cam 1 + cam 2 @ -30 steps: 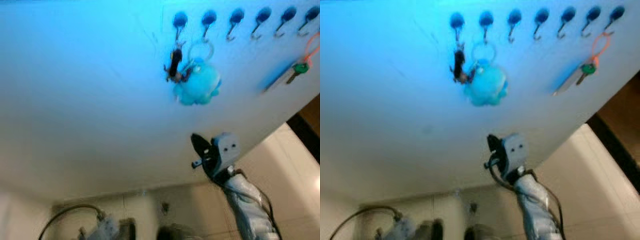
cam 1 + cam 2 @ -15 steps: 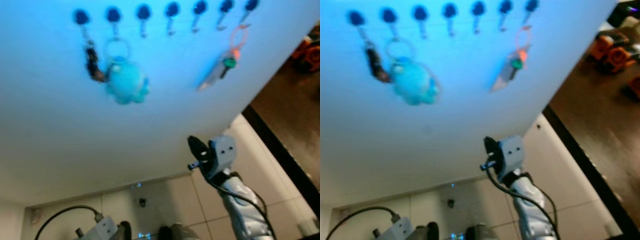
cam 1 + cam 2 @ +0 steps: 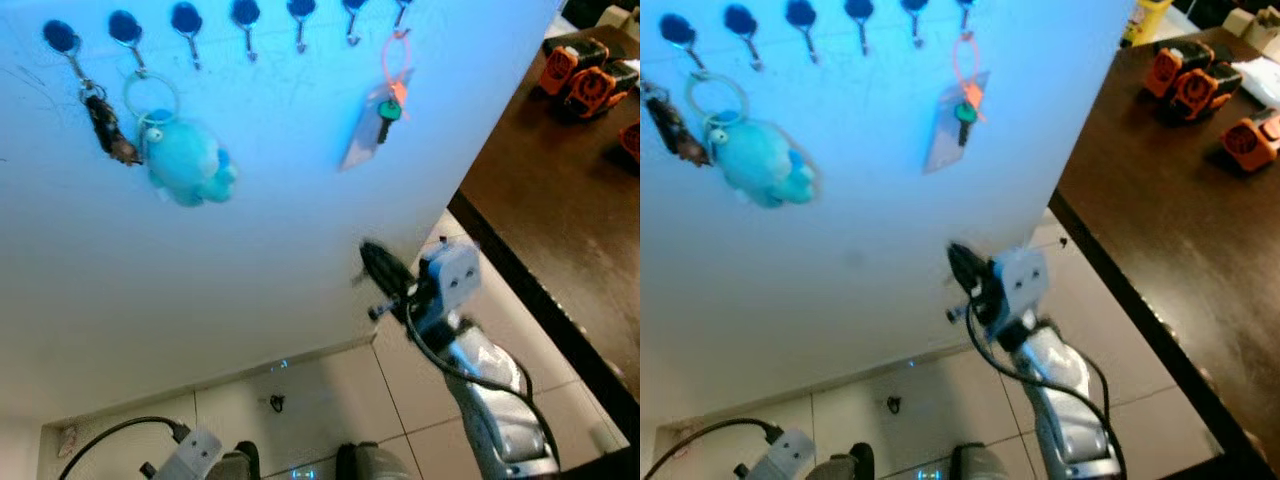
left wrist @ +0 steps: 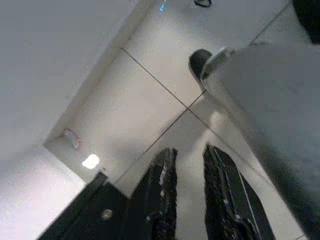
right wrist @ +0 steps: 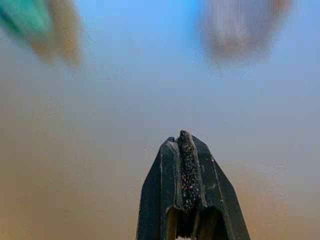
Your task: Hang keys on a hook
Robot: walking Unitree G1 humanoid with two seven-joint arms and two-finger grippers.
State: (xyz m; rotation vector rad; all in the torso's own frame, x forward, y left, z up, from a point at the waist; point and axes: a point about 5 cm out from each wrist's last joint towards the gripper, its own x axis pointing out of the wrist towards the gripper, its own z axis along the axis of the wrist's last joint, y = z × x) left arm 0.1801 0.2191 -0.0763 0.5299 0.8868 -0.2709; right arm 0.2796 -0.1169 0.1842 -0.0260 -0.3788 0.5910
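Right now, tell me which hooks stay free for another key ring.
Free: the four bare hooks between the blue plush keychain and the orange-looped key. Crowded: the leftmost two hooks, where the dark key bunch hangs beside the plush.

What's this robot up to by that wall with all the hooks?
It faces a white wall with a row of dark hooks. Already hanging there are a dark keychain, a blue plush keyring and a green-headed key on an orange loop. The right gripper is raised below them, jaws shut and holding nothing. The left gripper hangs over the tiled floor.
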